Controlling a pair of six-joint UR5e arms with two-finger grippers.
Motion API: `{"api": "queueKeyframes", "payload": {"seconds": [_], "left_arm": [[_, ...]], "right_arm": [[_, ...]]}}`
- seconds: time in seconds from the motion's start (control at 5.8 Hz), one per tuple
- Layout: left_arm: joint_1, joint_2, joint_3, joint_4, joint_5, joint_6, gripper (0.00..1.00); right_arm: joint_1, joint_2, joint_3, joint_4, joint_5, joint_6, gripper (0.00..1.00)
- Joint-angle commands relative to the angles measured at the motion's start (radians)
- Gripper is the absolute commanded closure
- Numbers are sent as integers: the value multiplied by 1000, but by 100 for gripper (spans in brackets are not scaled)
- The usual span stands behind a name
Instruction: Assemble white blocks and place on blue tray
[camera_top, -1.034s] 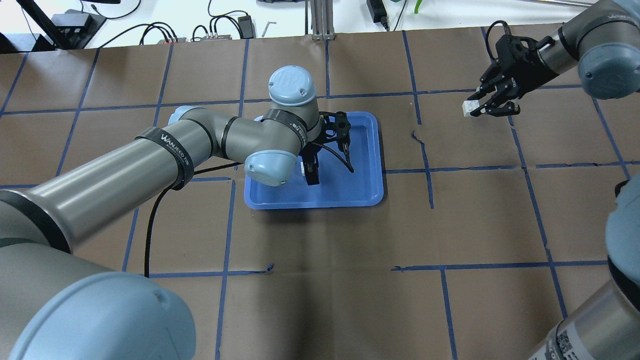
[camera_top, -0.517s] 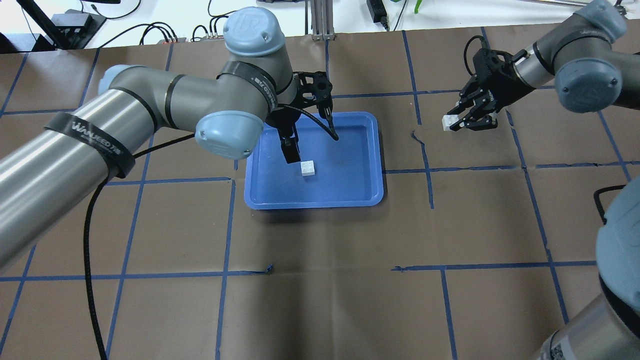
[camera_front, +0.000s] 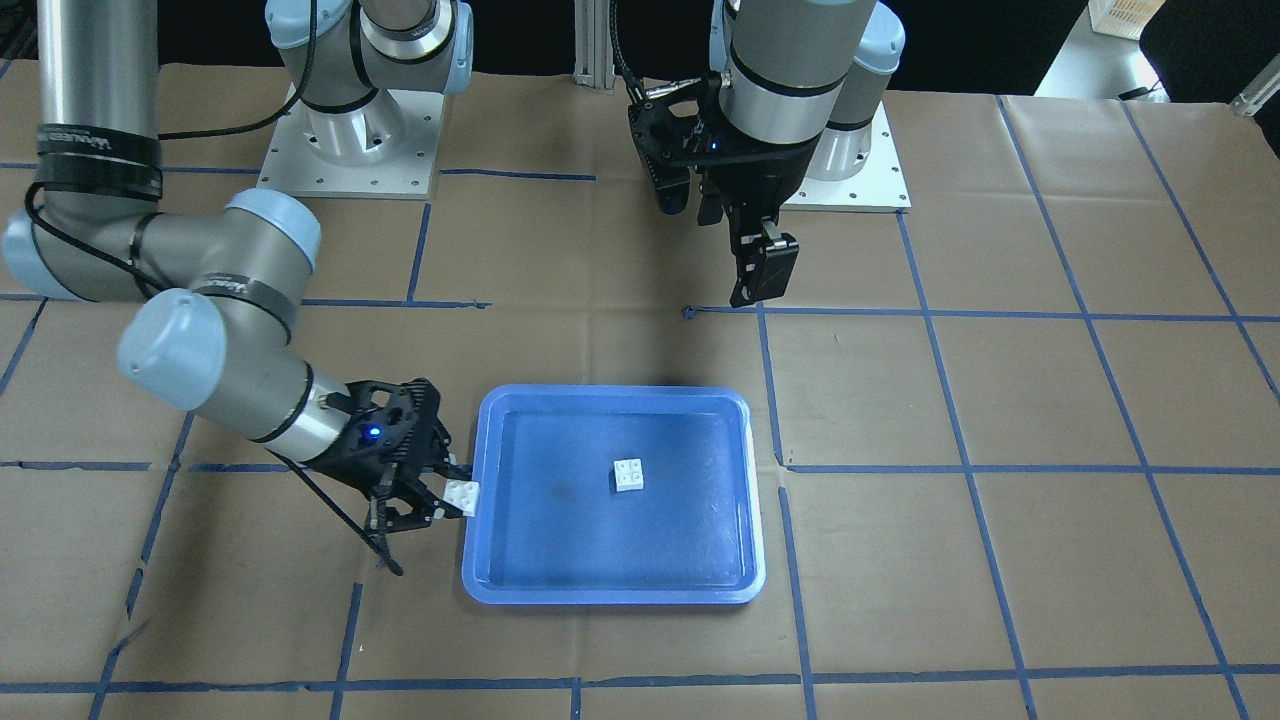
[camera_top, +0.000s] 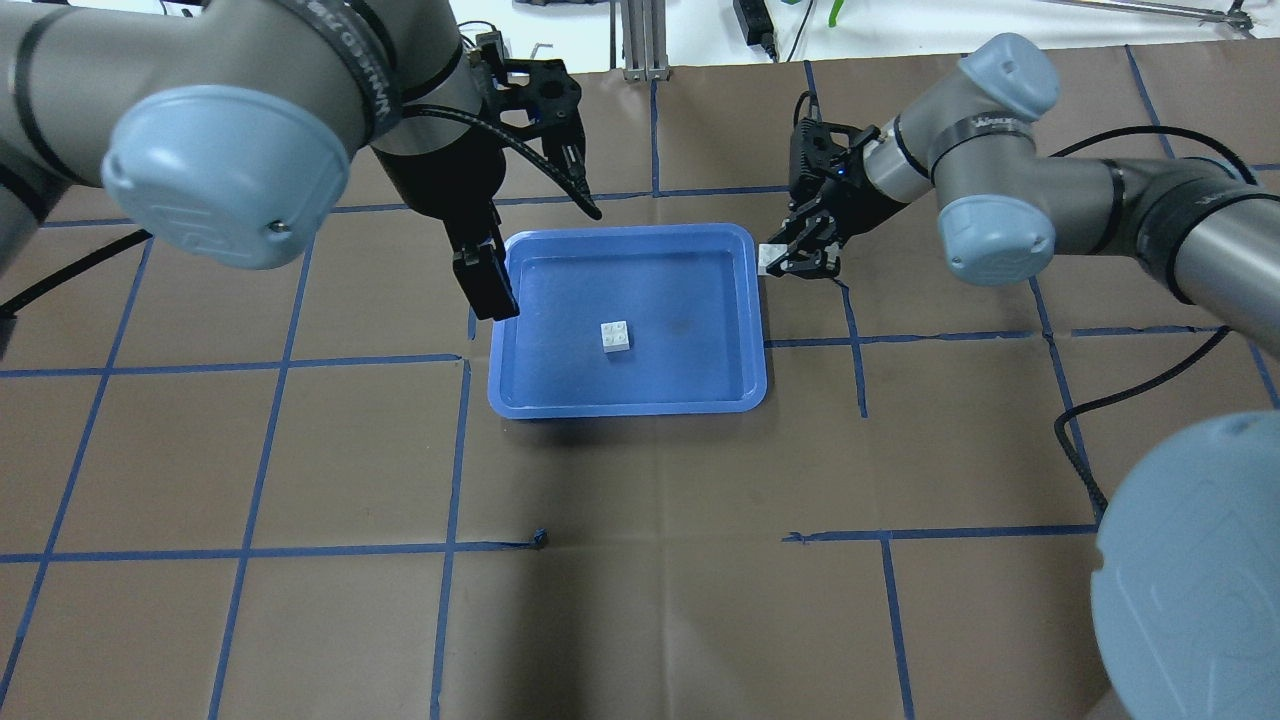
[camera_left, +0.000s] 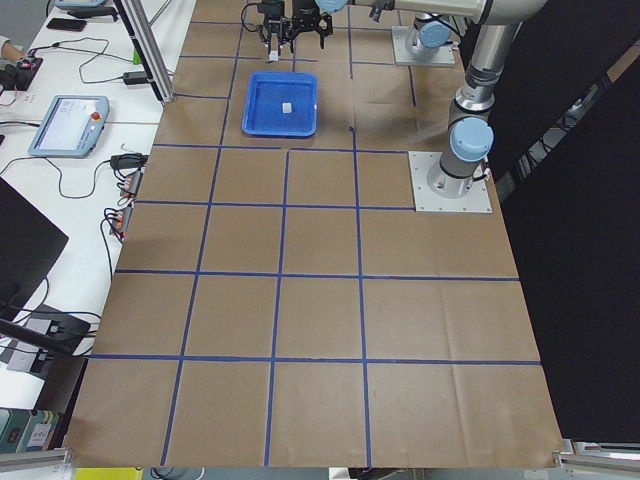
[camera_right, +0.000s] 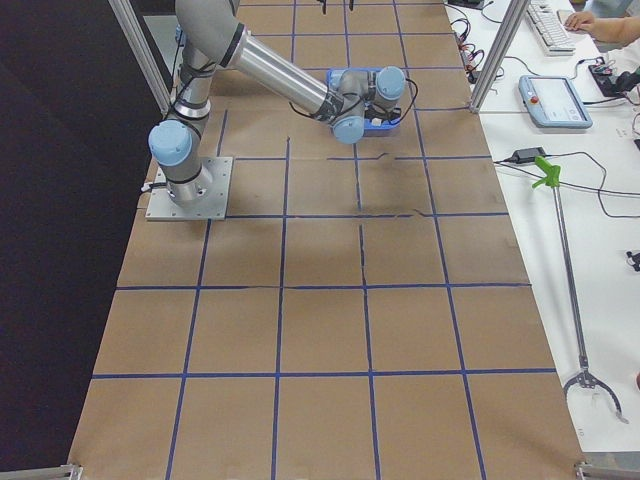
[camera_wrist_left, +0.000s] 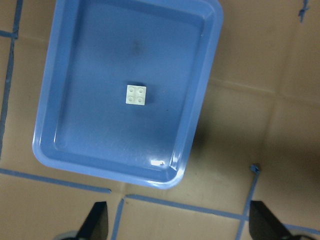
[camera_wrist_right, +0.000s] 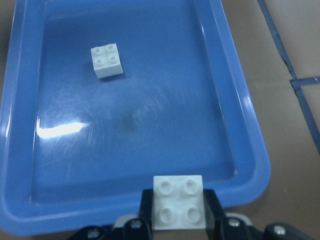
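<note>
One white block (camera_top: 616, 336) lies studs up near the middle of the blue tray (camera_top: 630, 405); it also shows in the front view (camera_front: 629, 475), the left wrist view (camera_wrist_left: 136, 95) and the right wrist view (camera_wrist_right: 106, 60). My right gripper (camera_top: 787, 260) is shut on the second white block (camera_top: 769, 257), holding it studs up just outside the tray's right rim (camera_wrist_right: 250, 150); the block fills the bottom of the right wrist view (camera_wrist_right: 178, 201). My left gripper (camera_wrist_left: 180, 230) is open and empty, raised high beside the tray's left edge, one finger (camera_top: 486, 282) showing.
The table is brown paper with a blue tape grid. A black cable (camera_top: 560, 170) hangs from my left wrist near the tray's back left corner. Cables and an aluminium post (camera_top: 640, 40) lie beyond the table's far edge. Arm bases (camera_front: 350, 140) stand on the robot's side.
My left gripper let go of its white block on the tray, then rose and pulled back to the tray's left. My right gripper carried its block leftward to the tray's right rim.
</note>
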Motion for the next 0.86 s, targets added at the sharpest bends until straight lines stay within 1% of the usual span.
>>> {"api": "queueKeyframes", "payload": {"seconds": [0.0,0.17,0.34,0.52,0.69], "left_arm": [[15,42,-17,-29,8,-299,1],[53,55,-15,5,3,-626,1],[63,75,-17,61,6,-847,1],[90,86,-15,63,6,-1027,1],[119,88,7,45,11,-1033,1]], "right_arm": [[126,37,35,-216,-2,131,76],[155,56,50,-287,-4,169,76],[160,80,70,-331,-2,166,77],[174,116,80,-376,-4,166,77],[189,119,95,-378,-5,168,77]]}}
